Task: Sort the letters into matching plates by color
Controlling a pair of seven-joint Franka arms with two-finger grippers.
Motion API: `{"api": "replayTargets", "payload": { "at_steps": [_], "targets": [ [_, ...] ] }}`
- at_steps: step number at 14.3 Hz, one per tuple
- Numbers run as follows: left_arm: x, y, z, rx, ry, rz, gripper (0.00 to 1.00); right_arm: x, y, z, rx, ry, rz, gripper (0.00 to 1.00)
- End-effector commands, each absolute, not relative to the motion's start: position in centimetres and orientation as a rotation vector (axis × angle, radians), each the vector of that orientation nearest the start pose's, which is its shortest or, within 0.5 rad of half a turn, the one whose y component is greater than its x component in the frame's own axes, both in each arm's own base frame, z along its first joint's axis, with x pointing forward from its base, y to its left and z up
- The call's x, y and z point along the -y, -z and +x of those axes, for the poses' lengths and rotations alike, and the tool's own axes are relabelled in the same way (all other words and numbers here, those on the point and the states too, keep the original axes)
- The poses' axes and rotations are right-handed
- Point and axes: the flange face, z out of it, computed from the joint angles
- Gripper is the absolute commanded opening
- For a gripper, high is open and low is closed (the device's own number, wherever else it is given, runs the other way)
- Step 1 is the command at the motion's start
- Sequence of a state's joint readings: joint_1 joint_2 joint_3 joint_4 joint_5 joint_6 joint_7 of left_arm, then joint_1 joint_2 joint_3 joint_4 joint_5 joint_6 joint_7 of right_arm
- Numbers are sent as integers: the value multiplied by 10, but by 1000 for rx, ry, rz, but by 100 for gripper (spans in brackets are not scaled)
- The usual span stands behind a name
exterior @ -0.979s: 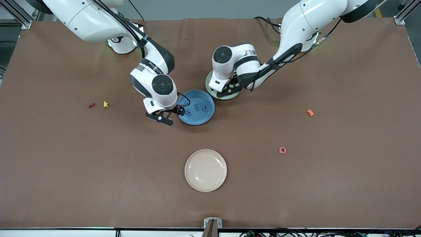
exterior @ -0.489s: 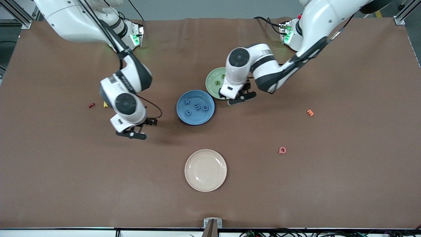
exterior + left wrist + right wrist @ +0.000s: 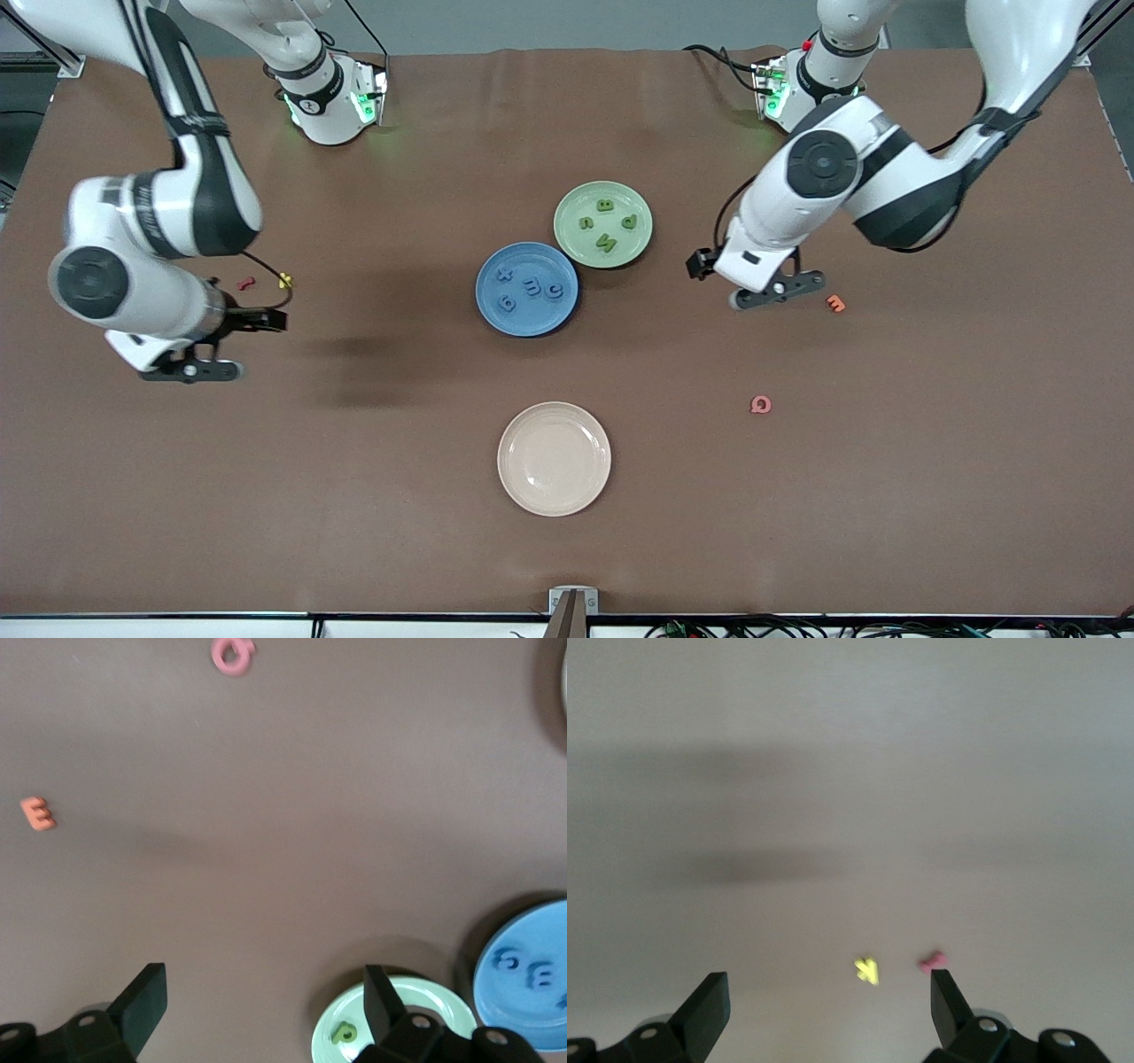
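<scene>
- both arms swung well out from the plates since a second ago; right gripper [image 3: 208, 346] gone from the blue plate's rim to hanging over bare table at the right arm's end, left gripper [image 3: 757, 282] gone from over the green plate to hanging over the table toward the left arm's end.
- blue plate [image 3: 490, 310] now in plain sight with four blue letters [image 3: 530, 287] lying in it.
- green plate [image 3: 567, 239] touching it, farther from the front camera, with four green letters [image 3: 605, 223] inside.
- looks pretty much done tbh: no blue or green letters spotted loose on the table.
- left out, rightly so: red letter [image 3: 246, 283] and yellow letter [image 3: 284, 281] close to the right gripper, orange letter [image 3: 835, 303] just beside the left gripper, pink letter [image 3: 760, 404] nearer the camera.
- cream plate [image 3: 554, 505] nearest the camera, nothing in it.
- right gripper's jaws spread wide, nothing between them in the right wrist view.
- left gripper's jaws wide apart too, holding nothing in the left wrist view.
- nothing obvious left except maybe parking the arms.
</scene>
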State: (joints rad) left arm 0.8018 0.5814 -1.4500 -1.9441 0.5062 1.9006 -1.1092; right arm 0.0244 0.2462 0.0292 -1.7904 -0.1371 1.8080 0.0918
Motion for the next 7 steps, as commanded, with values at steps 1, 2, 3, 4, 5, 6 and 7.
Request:
{"api": "replayTargets", "payload": {
  "at_steps": [1, 2, 3, 4, 5, 6, 7],
  "targets": [
    [240, -430, 531, 455, -145, -3149, 98, -6, -460, 603, 0, -357, -3237, 100],
    [235, -436, 538, 473, -123, -3155, 98, 1, -484, 602, -29, -328, -3233, 100],
    [219, -437, 552, 519, -104, -3150, 98, 4, -502, 599, -48, -294, -3224, 100],
    [204, -435, 564, 550, -88, -3139, 98, 10, -519, 593, -67, -262, -3216, 100],
    [191, -436, 573, 556, -76, -3138, 98, 17, -533, 588, -80, -231, -3213, 100],
    [179, -436, 581, 561, -69, -3140, 98, 22, -546, 580, -63, -225, -3212, 100],
    [163, -433, 591, 574, -65, -3132, 98, 25, -558, 577, -58, -221, -3211, 100]
  ]
}}
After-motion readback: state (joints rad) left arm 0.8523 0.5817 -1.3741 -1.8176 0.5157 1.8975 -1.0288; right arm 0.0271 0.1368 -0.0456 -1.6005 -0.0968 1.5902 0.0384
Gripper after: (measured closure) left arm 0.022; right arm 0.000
